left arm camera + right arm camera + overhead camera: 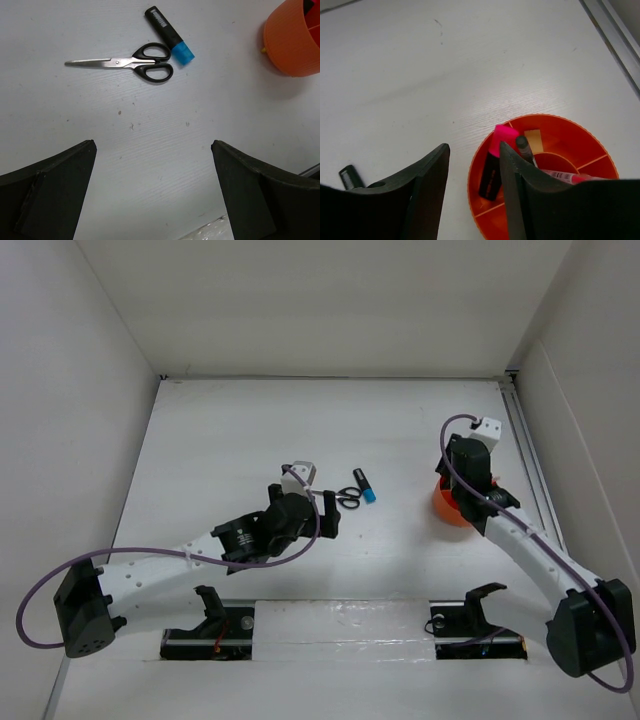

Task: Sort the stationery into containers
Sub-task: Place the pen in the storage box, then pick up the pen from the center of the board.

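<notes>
The orange cup point(550, 117) stands on the table point(150, 115). In its compartments are the black marker with pink cap point(495, 162), a thin dark pen point(524, 145), a red pen point(566, 176) and a tan eraser point(533, 139). The right hand point(472, 150) hovers over the cup's rim, fingers parted, holding nothing. Left of the cup lie the black-handled scissors point(125, 62), with the black marker with blue cap point(169, 29) just beside their loops. Farther from the cup, the left hand point(153, 145) is spread wide and empty.

L arm point(170, 565) bent inward, L fingers point(55, 190) wide apart, R arm point(530, 545) stretched fwd, R fingers point(425, 190) parted
</notes>
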Controlling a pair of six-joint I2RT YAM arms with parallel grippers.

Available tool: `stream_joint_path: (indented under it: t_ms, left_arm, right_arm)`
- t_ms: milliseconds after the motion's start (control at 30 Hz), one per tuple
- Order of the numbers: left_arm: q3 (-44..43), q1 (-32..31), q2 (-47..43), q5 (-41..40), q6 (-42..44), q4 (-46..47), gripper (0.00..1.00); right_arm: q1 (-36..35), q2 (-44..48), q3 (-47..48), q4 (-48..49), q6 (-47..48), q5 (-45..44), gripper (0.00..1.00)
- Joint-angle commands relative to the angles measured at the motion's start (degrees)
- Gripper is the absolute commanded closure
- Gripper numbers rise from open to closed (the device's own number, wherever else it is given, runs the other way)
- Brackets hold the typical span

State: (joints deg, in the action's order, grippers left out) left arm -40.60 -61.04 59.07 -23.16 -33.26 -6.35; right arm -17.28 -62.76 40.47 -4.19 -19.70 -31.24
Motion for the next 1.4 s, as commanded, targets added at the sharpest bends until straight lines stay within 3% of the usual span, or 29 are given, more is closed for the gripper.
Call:
stream_joint_path:
  t_ms: [0,167,300,400,433,467,500,633,767,900,967,1367]
  left_arm:
    - [-0.97,-0.05,0.42,-3.46,-1.37,-0.94,0.0]
    - [-9.03,-0.05,7.27,-6.63,-4.35,-4.19,0.0]
    - [-18.34,3.01,19.81,-6.3,-10.5,-8.5,0.0]
    - [-24.15,6.44,27.48,0.12,-11.83,-9.03,0.0]
    - [-28.96,8.28,32.72,1.17,-11.83,-10.51,0.0]
    - [-31.53,8.82,35.3,1.97,-12.44,-11.31,0.0]
    - [-34.17,8.83,37.76,1.98,-12.45,-12.19,0.0]
    - [-53.73,9.97,51.82,2.16,-13.85,-20.44,0.0]
    - [-63.97,9.97,63.52,1.62,-16.22,-26.61,0.0]
    - [-64.52,10.58,65.03,1.62,-17.55,-27.14,0.0]
    - [-64.52,11.11,65.65,2.24,-18.95,-27.14,0.0]
    - [-69.88,12.78,72.59,2.85,-20.71,-31.62,0.04]
  right_arm:
    - [-2.58,4.22,4.53,0.41,0.1,-1.36,0.49]
    - [-7.58,9.75,10.05,-3.72,-1.2,-0.57,0.48]
    - [-13.65,14.59,14.53,-8.54,-3.32,-2.58,0.42]
    - [-17.86,16.44,18.14,-15.22,-4.46,-7.68,0.32]
    - [-18.66,16.97,18.85,-16.72,-4.47,-8.39,0.22]
    - [-19.37,17.84,19.38,-19.34,-4.47,-8.39,0.07]
    - [-20.42,18.37,19.91,-20.5,-5.16,-9.09,0.0]
    - [-21.04,21.18,19.91,-22.97,-5.96,-9.98,0.0]
    - [-21.66,24.26,18.51,-22.97,-6.48,-8.66,0.0]
    - [-21.66,31.19,15.69,-20.78,-9.48,-4.28,0.0]
    - [-21.66,32.0,14.73,-18.58,-4.82,1.24,0.0]
    - [-21.66,31.74,15.34,-19.46,-4.91,2.59,0.0]
